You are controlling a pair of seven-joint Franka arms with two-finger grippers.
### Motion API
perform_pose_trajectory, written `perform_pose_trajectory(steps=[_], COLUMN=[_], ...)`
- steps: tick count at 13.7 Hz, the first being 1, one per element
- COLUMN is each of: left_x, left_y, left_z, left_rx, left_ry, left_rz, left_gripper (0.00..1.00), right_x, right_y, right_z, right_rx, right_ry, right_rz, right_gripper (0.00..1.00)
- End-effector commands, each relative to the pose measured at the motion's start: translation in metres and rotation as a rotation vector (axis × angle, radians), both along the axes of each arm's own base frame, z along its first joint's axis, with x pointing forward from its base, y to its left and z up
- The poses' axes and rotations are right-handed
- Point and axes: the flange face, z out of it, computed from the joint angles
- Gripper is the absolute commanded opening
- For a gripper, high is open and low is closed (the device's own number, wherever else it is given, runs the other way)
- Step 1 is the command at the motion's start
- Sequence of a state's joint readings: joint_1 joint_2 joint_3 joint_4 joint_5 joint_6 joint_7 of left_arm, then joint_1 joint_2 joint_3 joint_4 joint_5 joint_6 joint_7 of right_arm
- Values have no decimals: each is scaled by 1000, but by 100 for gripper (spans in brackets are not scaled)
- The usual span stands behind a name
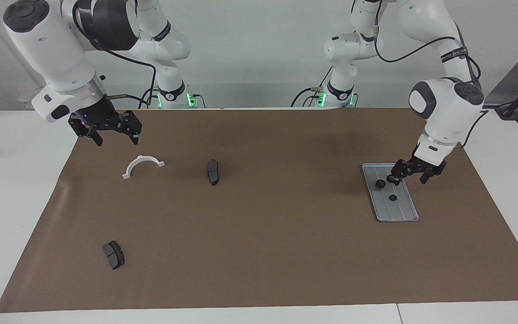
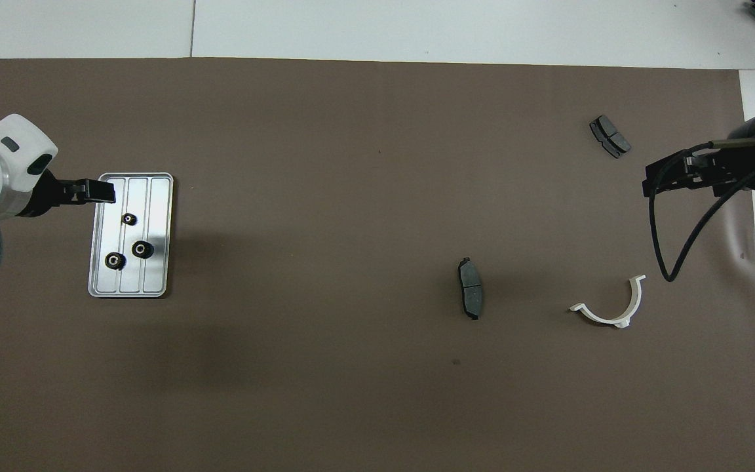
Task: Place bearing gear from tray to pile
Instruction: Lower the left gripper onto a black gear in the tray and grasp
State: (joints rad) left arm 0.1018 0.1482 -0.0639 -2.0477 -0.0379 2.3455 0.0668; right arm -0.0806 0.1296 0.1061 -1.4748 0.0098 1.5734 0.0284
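You see the brown mat (image 1: 259,216) twice: one high camera faces both robots across the table, another looks steeply down from above their end, half a turn apart.

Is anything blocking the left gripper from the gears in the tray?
Nothing visible does. The left gripper hangs open over the tray, where three gears lie uncovered. The right gripper waits near the white bracket.

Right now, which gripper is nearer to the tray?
Left. The left gripper hangs open over the tray, above its gears. The right gripper waits open near the white bracket, toward the right arm's end.
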Motion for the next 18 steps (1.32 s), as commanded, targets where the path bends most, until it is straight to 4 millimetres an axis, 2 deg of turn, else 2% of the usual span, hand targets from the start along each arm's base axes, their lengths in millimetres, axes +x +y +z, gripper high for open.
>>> perform_pose_trajectory(steps=[1, 2, 4, 6, 12, 14, 16, 18], left_x=[2, 4, 8, 10, 4, 2, 2, 2], left_y=[2, 2, -1, -1, -1, -1, -1, -2], left_z=[-37, -46, -65, -75, -84, -85, -84, -84], left_rx=[2, 3, 10, 12, 12, 12, 12, 12], left_ry=[-18, -19, -12, -15, 7, 13, 12, 16], left_rz=[3, 1, -12, -14, -11, -10, -10, -12], left_gripper=[100, 100, 91, 78, 60, 59, 49, 32], right_x=[-7, -7, -7, -7, -8, -7, -8, -7], right_y=[0, -1, -1, -1, -1, -1, 0, 0], right_z=[0, 1, 0, 0, 0, 0, 0, 0], right_rx=[8, 8, 8, 8, 8, 8, 8, 8], right_ry=[-4, -5, -4, -4, -1, -2, -1, -2], right_rz=[23, 21, 21, 21, 21, 21, 23, 23], right_gripper=[100, 100, 100, 100, 100, 100, 100, 100])
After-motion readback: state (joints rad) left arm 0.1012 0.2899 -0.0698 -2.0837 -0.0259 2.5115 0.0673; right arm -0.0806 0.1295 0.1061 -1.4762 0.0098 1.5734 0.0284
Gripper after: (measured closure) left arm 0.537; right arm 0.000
